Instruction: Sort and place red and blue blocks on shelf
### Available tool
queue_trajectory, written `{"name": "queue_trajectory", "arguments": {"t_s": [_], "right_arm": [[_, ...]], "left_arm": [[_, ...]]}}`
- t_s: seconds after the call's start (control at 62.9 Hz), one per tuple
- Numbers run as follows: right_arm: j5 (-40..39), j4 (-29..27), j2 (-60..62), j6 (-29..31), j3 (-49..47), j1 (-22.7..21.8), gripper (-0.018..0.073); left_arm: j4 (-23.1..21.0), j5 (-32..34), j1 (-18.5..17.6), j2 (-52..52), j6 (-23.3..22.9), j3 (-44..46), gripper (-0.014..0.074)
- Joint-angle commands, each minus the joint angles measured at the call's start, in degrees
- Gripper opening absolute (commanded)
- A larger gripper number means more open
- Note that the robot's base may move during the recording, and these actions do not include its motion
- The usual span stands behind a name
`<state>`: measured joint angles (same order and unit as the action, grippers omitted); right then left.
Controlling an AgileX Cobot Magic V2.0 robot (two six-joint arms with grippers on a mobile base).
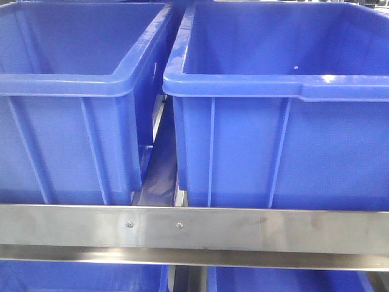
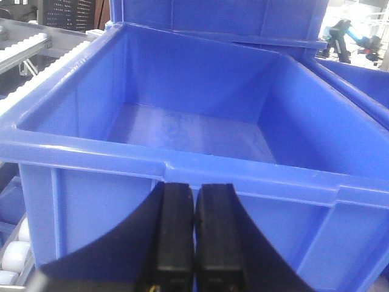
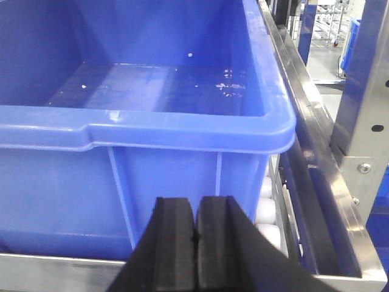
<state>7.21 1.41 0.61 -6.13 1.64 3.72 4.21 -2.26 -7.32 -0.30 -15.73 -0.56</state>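
Steel-framed shelf (image 1: 243,230) with brushed-metal front rail carries two large blue plastic tubs (image 1: 73,115) side by side. Left end effector (image 2: 194,234) closed, empty; right end effector (image 3: 196,240) likewise.

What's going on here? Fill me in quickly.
Nothing is being held right now. The left gripper and right gripper are both shut and empty, each facing a large blue tub. The left tub and right tub sit side by side on the shelf behind its metal front rail, and what shows of their insides is bare. No red or blue block is in view.
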Motion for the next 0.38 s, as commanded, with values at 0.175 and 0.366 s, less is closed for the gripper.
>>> {"name": "queue_trajectory", "arguments": {"t_s": [0.175, 0.366], "right_arm": [[-5.1, 0.6, 1.1, 0.4, -1.2, -0.5, 0.0067], [-5.1, 0.6, 1.1, 0.4, -1.2, -0.5, 0.0067]], "left_arm": [[-0.4, 5.3, 0.1, -1.1, -0.1, -1.5, 0.0129], [-0.4, 5.3, 0.1, -1.1, -0.1, -1.5, 0.0129]]}}
